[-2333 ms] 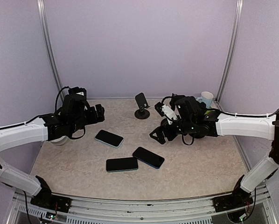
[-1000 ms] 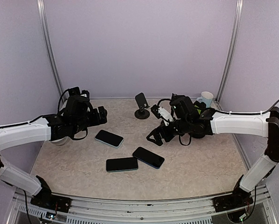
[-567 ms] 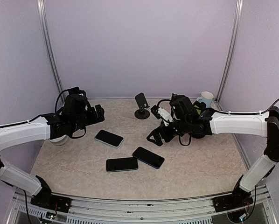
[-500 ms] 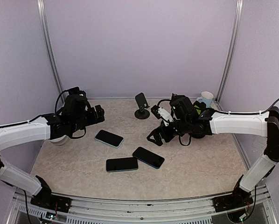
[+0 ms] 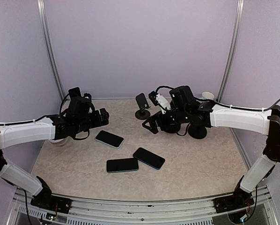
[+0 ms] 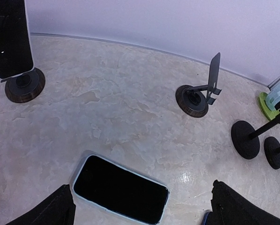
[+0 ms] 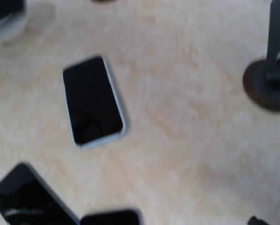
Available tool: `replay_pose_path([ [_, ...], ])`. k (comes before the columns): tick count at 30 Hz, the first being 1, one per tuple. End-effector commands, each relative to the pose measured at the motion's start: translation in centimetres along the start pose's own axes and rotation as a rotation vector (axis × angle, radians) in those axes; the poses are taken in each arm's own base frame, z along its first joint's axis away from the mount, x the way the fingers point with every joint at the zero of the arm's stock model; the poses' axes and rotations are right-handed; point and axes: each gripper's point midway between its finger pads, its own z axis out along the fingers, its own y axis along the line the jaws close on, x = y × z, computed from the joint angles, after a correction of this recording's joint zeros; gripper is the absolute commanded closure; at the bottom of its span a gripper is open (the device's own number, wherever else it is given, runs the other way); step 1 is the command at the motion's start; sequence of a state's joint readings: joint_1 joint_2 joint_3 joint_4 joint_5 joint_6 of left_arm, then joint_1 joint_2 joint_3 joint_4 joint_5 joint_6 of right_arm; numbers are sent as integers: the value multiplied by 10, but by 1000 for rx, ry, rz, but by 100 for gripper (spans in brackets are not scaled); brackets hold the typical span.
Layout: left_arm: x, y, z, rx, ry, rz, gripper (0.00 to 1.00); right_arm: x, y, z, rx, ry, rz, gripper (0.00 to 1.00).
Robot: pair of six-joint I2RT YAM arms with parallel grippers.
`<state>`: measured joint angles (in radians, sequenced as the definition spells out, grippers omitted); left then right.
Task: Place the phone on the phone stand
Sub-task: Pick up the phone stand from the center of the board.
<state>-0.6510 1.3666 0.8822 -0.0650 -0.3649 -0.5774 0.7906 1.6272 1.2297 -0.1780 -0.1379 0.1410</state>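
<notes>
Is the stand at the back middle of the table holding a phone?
No, the plate of that stand is bare, while a phone lies flat on the table.

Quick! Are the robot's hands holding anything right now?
Left gripper: open, holding nothing.
Right gripper: open, holding nothing.

A lab test booth: plain lilac wall panels [image 5: 140,47], aluminium corner posts [image 5: 49,47] and a marble-patterned table [image 5: 201,164].

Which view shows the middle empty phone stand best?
Left wrist: the empty phone stand is whole, sharp and side-on, base and plate both clear. Top external shows it small and distant; right wrist shows only a blurred, cropped piece.
</notes>
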Motion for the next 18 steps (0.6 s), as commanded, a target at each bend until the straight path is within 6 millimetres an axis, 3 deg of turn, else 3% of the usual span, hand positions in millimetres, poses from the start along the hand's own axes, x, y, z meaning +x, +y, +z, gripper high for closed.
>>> replay_pose_path([
  [1,-23,-27,11,93,-28,50,1,-7,-1,-2,9,-24,-19,0],
  [9,-45,-81,50,264,5,123,1,25,-6,-12,41,22,5,0],
  [18,-72,-117,102,534,24,115,1,36,-14,-37,89,0,39,0],
])
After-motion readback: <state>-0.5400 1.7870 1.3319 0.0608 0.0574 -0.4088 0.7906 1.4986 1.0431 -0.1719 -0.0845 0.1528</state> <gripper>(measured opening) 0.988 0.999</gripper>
